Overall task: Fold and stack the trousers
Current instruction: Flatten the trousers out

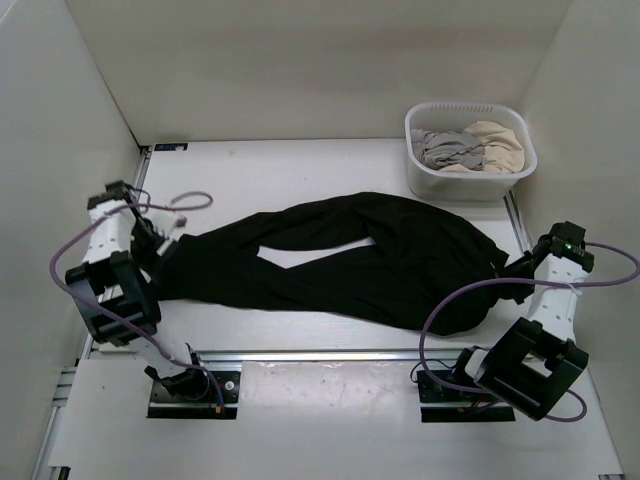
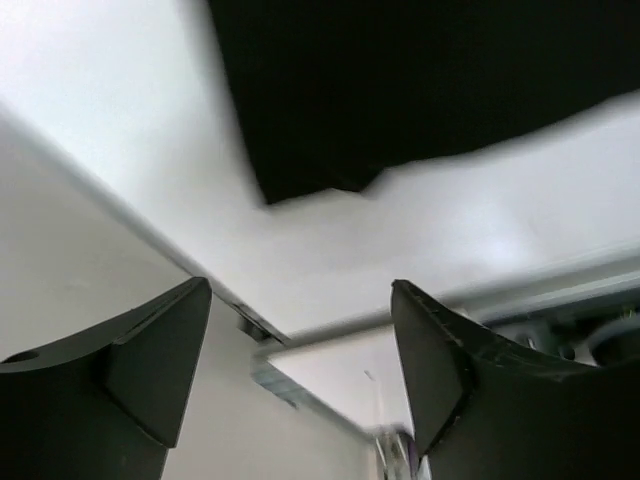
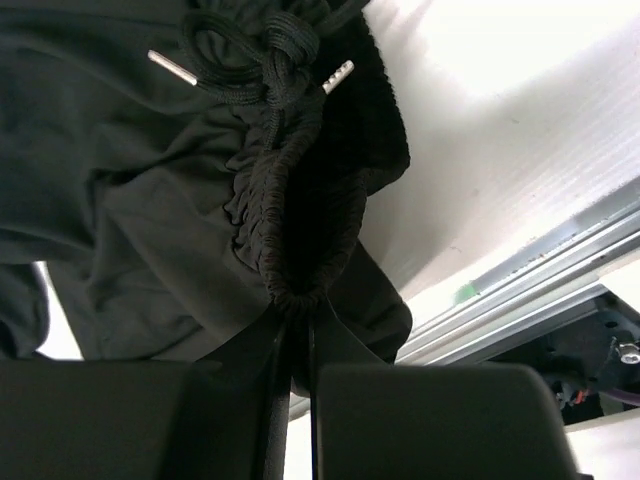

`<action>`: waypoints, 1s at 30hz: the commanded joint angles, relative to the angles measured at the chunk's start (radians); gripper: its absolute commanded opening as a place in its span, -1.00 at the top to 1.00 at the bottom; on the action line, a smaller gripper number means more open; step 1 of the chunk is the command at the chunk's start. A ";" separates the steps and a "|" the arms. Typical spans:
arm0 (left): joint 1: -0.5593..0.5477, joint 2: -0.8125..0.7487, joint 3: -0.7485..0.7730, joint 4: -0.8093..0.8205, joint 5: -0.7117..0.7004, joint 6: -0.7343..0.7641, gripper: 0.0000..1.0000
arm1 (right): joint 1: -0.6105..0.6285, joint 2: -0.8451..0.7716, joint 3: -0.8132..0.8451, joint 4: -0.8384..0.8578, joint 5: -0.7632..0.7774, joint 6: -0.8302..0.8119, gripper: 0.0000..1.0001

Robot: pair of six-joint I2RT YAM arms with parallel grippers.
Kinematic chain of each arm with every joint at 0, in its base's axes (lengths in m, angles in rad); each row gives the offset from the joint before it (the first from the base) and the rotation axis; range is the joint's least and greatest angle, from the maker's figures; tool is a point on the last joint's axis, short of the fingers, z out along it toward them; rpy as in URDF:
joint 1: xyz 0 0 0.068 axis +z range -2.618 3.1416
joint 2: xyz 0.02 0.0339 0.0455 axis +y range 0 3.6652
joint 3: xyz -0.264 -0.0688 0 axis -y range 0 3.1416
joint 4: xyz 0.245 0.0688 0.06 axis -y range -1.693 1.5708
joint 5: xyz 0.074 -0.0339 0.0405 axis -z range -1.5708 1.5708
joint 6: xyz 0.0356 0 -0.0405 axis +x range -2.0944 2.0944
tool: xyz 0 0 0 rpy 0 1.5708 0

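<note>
From above, the trousers (image 1: pixel 370 262) lie spread across the middle of the white table (image 1: pixel 300 170). The waist end is on the right and the two legs run to the left, with a narrow gap of table between them. The left gripper (image 1: pixel 165 247) is at the leg ends on the left side, and the right gripper (image 1: pixel 507 264) is at the waist end on the right side. In this view I cannot tell how wide each one is. A white basket (image 1: pixel 460 185) stands at the far right corner, apart from the trousers, and holds grey and beige clothes (image 1: pixel 470 148).

At the left wrist, the picture is a little blurred. The left gripper (image 2: pixel 300 290) is wide apart, with only white table between its two dark fingers (image 2: pixel 150 360). One black hem of the trousers (image 2: pixel 420 80) lies on the table beyond the fingertips and is not touching them. A pale wall (image 2: pixel 60 250) is on the left.

At the right wrist, the right gripper (image 3: pixel 298 370) is pressed together on the gathered waistband (image 3: pixel 300 210) and pinches a fold of it. Beyond that, the black drawstring (image 3: pixel 250 50) is tied in a knot, and its two metal tips (image 3: pixel 172 67) point out to each side. On the right, a metal rail (image 3: pixel 540 270) runs along the table edge.
</note>
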 commanded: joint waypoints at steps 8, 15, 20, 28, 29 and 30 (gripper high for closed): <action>0.016 0.444 0.599 -0.008 0.310 -0.243 -0.61 | -0.005 0.051 -0.047 0.075 0.100 -0.051 1.00; -0.035 0.622 0.739 -0.061 0.485 -0.285 -0.61 | -0.005 0.106 -0.026 0.075 0.120 -0.069 1.00; -0.035 0.670 0.730 -0.014 0.547 -0.329 -0.38 | -0.005 0.117 0.008 0.031 0.155 -0.070 1.00; -0.035 0.656 0.614 0.032 0.372 -0.296 0.72 | -0.005 0.095 0.118 0.000 0.167 -0.039 1.00; -0.035 0.656 0.614 0.032 0.372 -0.295 0.72 | -0.005 0.095 0.131 0.000 0.167 -0.039 1.00; -0.035 0.644 0.623 0.032 0.372 -0.295 0.72 | -0.005 0.095 0.131 -0.009 0.167 -0.039 1.00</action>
